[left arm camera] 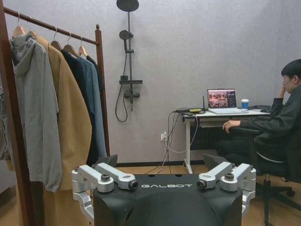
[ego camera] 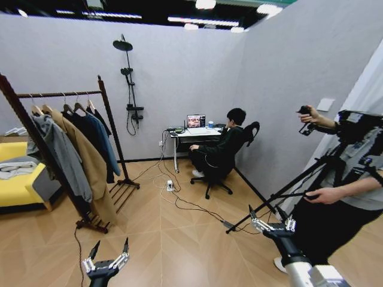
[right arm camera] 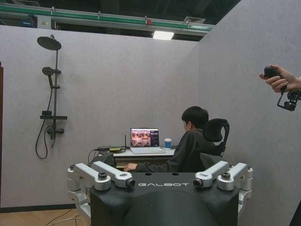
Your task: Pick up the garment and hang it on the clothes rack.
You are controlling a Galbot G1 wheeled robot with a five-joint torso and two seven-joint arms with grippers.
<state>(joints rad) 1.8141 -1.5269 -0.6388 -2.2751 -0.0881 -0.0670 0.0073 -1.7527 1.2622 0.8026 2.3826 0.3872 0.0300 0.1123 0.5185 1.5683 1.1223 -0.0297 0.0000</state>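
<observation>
The garment [ego camera: 102,122], a black top on a light wooden hanger, hangs at the far end of the clothes rack [ego camera: 111,128], last in the row and partly hidden behind the blue-teal jacket [ego camera: 103,140]; in my left wrist view only its dark edge [left arm camera: 98,70] shows past that jacket. Nearer along the bar hang a long black coat [ego camera: 84,128], a tan coat [ego camera: 90,164] and a grey hooded jacket [ego camera: 60,155].

My left gripper [ego camera: 108,253] hovers well above the wooden floor [ego camera: 179,239], short of the rack's slatted foot, its fingers spread wide and holding nothing. My right gripper [ego camera: 271,218] is off to my right, also spread and empty, near a camera tripod [ego camera: 299,185].

A yellow sofa [ego camera: 15,185] sits behind the rack. Cables [ego camera: 179,197] trail across the floor toward a small desk [ego camera: 191,134] with a laptop [ego camera: 195,121], against the grey wall [ego camera: 167,72]. A black shower fixture [ego camera: 128,84] is mounted on that wall beside the rack.
</observation>
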